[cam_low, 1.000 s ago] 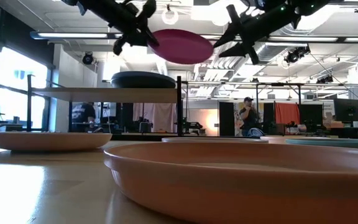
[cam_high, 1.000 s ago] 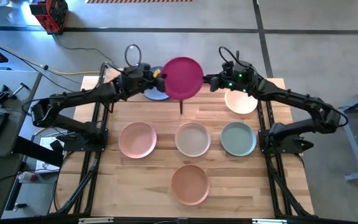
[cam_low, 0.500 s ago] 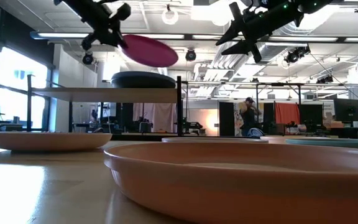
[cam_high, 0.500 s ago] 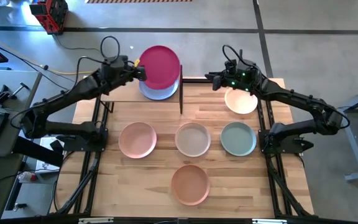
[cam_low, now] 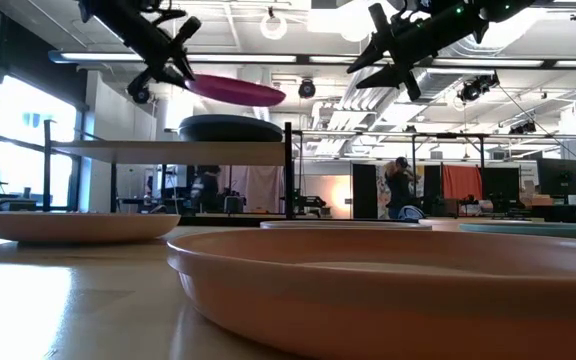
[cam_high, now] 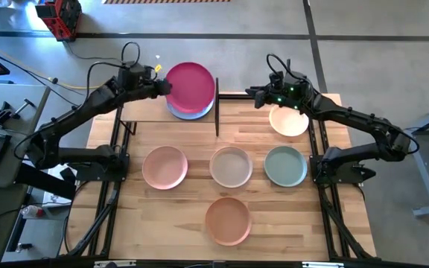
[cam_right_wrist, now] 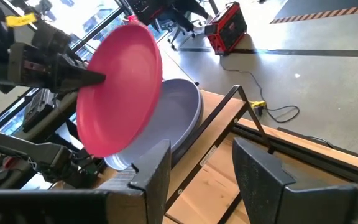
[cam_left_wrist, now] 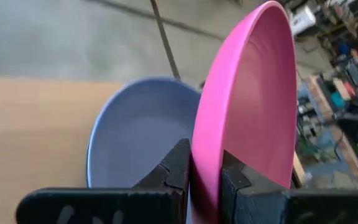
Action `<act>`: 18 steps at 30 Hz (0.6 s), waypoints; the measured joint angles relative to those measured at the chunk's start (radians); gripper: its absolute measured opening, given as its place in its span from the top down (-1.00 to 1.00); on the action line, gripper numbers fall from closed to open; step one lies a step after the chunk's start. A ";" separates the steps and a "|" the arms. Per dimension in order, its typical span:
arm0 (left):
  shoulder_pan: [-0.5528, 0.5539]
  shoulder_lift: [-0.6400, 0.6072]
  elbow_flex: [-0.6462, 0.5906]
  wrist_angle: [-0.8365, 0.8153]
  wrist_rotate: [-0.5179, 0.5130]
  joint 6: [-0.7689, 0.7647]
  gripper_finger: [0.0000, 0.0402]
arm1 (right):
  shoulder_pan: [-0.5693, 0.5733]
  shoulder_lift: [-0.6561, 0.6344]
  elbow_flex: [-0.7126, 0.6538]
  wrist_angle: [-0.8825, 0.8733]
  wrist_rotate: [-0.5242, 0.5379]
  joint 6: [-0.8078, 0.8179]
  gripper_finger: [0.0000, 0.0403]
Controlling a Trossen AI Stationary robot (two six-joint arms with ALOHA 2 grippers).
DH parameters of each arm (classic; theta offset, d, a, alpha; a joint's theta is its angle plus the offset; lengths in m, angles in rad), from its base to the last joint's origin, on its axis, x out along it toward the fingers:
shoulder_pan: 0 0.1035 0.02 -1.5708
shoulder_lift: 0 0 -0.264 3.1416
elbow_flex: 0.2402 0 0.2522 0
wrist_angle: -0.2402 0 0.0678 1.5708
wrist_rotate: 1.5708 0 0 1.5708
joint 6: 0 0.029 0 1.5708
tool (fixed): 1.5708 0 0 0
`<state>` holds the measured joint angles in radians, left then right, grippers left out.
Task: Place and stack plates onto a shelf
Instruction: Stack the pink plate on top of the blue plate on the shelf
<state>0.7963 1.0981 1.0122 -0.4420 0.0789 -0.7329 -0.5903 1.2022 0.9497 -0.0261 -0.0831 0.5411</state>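
Nearest on the surface (cam_high: pixel 162 216), loose: peach-orange plate (cam_high: pixel 227 220), then pink plate (cam_high: pixel 164 167), beige plate (cam_high: pixel 231 166), sage green plate (cam_high: pixel 285 165), and cream plate (cam_high: pixel 288 120) further back. All empty.

Step in hand: stacking on the shelf (cam_high: pixel 147 112). Left claw (cam_left_wrist: pixel 204 177) pinches the magenta plate (cam_high: pixel 191 86) by its rim, w/ plate held above the blue plate (cam_high: pixel 192 112) on the shelf, not touching. Next, prob.: level it, lower centred onto the stack, let go.

Right claw (cam_high: pixel 259 94) spread, empty, hanging by the shelf end.
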 joint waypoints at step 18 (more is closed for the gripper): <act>0.022 0.043 0.000 -0.069 0.016 0.009 0.87 | 0.000 0.000 0.000 0.000 -0.004 -0.011 0.24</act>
<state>0.8181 1.1406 1.0122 -0.5110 0.0948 -0.7235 -0.5903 1.2026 0.9493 -0.0265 -0.0868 0.5304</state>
